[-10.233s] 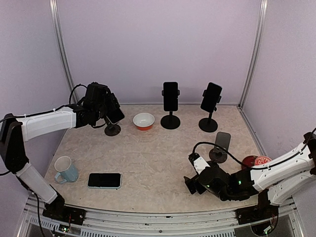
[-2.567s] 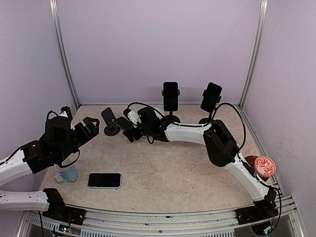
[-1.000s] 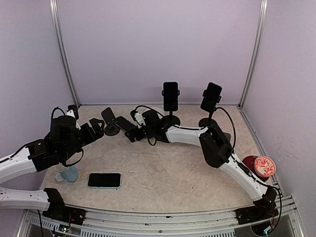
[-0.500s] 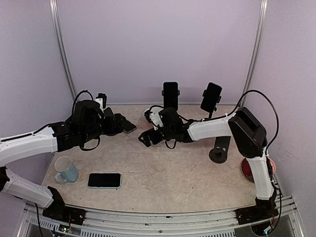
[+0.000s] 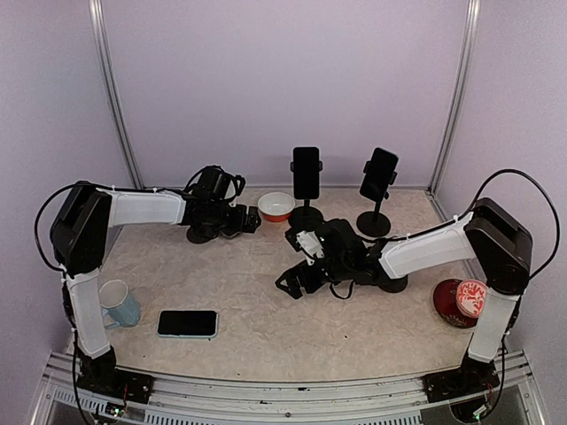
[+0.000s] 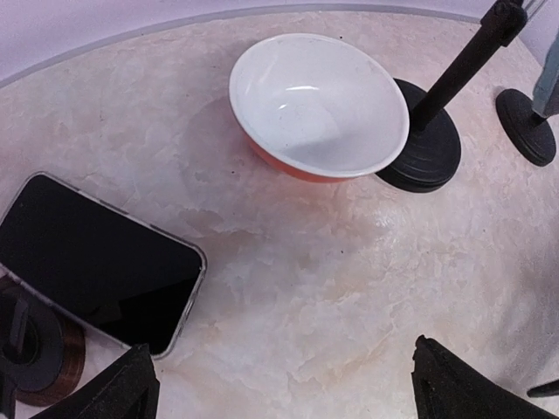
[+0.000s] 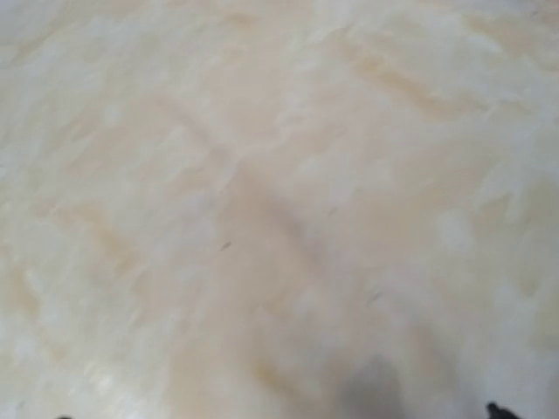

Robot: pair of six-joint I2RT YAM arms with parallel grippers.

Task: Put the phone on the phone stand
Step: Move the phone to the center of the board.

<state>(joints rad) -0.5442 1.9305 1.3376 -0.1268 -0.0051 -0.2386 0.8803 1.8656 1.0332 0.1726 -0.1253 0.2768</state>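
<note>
Left tool (image 6: 293,394) is spread wide and holds nothing, hanging low over the far left of the pale marbled table (image 5: 292,354). A moment ago it sat right at the black glossy phone with a pale rim (image 6: 96,262). Since then its arm has stretched out and the tool has slid to the right, toward the white bowl with an orange outside (image 6: 319,105). The right tool (image 5: 292,279) has drawn back from the far side to the middle of the table. It too is wide and empty, and its wrist view shows only bare table.

The black glossy phone now rests tilted over the short black round-based stand (image 6: 31,349), and neither of the 2 tools touches it. I judge that this phone has been let go on its stand and that the placing is done for it, though the cradle itself is hidden under the phone. It sits just left of the left tool, close beside the left fingertip (image 6: 131,384) but apart from it.

A 2nd phone, dark and flat with a light edge (image 5: 187,323), lies face up on the near left of the table, just right of the pale blue mug (image 5: 118,304) and well apart from both tools. If it is next, a tool must come to the near side for it.
</note>
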